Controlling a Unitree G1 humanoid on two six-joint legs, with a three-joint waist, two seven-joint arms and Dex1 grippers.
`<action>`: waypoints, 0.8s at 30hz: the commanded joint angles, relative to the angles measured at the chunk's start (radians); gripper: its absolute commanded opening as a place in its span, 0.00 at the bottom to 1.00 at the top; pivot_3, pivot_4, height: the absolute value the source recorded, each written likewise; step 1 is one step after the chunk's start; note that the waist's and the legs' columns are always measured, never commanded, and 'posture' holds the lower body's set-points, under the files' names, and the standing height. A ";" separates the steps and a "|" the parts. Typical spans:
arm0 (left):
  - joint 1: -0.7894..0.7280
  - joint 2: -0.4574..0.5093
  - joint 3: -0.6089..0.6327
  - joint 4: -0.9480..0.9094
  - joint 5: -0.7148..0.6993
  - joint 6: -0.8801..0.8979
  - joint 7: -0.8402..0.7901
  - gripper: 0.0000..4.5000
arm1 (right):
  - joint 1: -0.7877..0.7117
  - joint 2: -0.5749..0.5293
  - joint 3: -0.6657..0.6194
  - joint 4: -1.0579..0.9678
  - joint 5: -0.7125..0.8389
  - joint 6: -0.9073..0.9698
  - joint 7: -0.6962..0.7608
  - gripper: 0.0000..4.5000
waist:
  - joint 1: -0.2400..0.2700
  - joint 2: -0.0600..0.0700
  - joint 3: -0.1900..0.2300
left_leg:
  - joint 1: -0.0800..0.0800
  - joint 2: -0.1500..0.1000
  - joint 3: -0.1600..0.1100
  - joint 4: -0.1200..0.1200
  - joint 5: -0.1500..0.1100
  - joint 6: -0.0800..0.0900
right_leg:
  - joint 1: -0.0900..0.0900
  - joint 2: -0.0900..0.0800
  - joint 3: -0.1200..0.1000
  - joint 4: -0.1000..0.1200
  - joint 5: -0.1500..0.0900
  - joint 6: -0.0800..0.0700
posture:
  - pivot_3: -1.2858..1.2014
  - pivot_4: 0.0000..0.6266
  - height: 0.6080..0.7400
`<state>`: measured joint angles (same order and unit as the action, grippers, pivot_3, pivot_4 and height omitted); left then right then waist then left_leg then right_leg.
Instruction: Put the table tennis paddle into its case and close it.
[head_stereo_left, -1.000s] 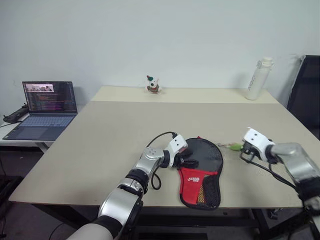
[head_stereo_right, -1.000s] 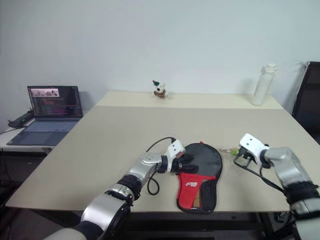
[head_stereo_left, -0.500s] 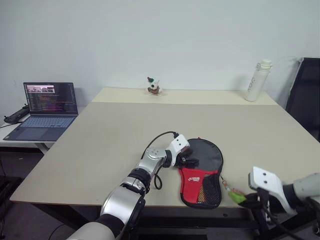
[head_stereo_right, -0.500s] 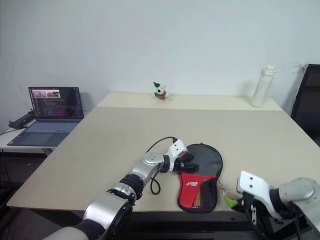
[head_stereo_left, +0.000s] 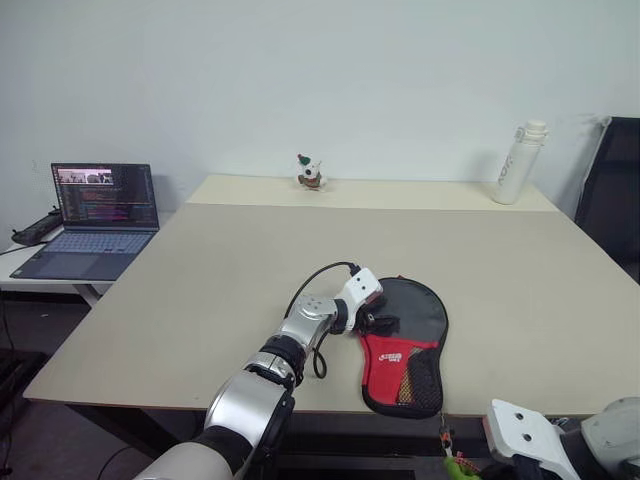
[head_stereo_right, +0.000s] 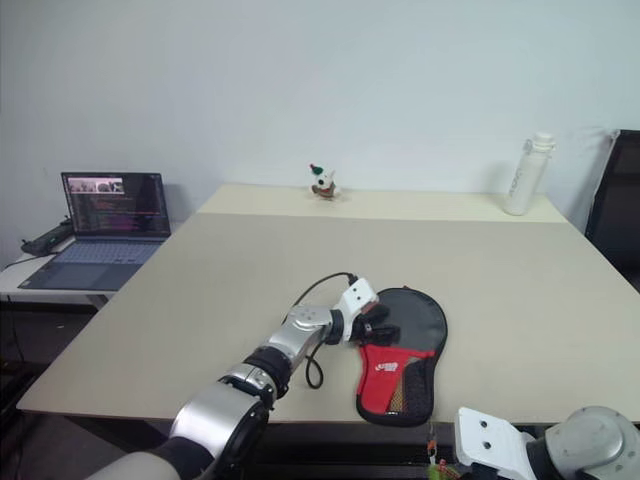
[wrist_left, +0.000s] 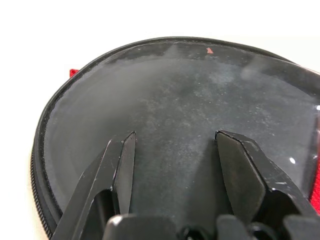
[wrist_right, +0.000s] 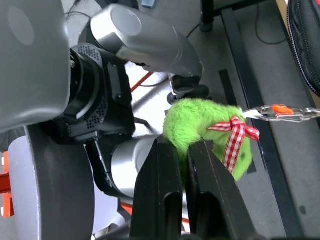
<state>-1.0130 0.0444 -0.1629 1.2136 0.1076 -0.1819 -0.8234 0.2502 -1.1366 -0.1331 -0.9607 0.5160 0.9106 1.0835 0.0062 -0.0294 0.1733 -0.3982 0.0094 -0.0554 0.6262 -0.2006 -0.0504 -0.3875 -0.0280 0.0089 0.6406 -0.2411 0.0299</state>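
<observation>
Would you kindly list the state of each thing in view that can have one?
case: flat on the table, pinned by the left gripper.
left gripper: open, fingers resting on the case.
right gripper: shut on the green ball.
green ball: held off the table edge.
laptop: open, screen lit.
bottle: upright, capped.

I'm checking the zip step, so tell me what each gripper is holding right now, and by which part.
The right gripper pinches the fuzzy green ball on the case's zip pull. The left gripper, fingers open, rests on the case without gripping it.
</observation>
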 joint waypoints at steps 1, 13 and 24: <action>0.015 -0.007 -0.027 0.040 0.042 0.025 0.017 0.61 | -0.034 -0.013 -0.028 -0.016 0.075 0.031 0.003 0.01 | 0.000 0.000 0.000 | 0.000 0.000 0.000 0.000 0.000 0.000 | 0.000 0.000 0.000 0.000 0.000 0.000 | 0.52 0.24 1.00; -0.001 -0.011 0.019 0.000 -0.011 0.005 -0.011 0.61 | -0.278 0.046 -0.202 0.140 0.340 0.136 -0.134 0.63 | 0.000 -0.003 0.002 | -0.002 0.001 0.001 0.000 0.000 0.000 | 0.000 -0.003 -0.004 -0.002 0.000 0.000 | 0.52 0.24 1.00; 0.324 0.316 0.165 -0.806 -0.313 0.350 -0.319 0.61 | -0.551 0.186 0.046 0.590 0.080 -0.200 -0.109 0.63 | -0.035 -0.001 0.009 | -0.018 0.003 0.003 -0.008 0.002 0.007 | -0.023 -0.001 -0.004 0.007 0.002 0.004 | 0.52 0.24 1.00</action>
<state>-0.7065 0.3535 -0.0130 0.5354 -0.1527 0.1015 -1.1425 -0.2703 -0.9572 -0.0964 -0.4047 0.6329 0.7749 0.9492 -0.0287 -0.0306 0.1821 -0.4162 0.0127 -0.0526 0.6168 -0.1992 -0.0435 -0.4111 -0.0286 0.0045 0.6470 -0.2401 0.0329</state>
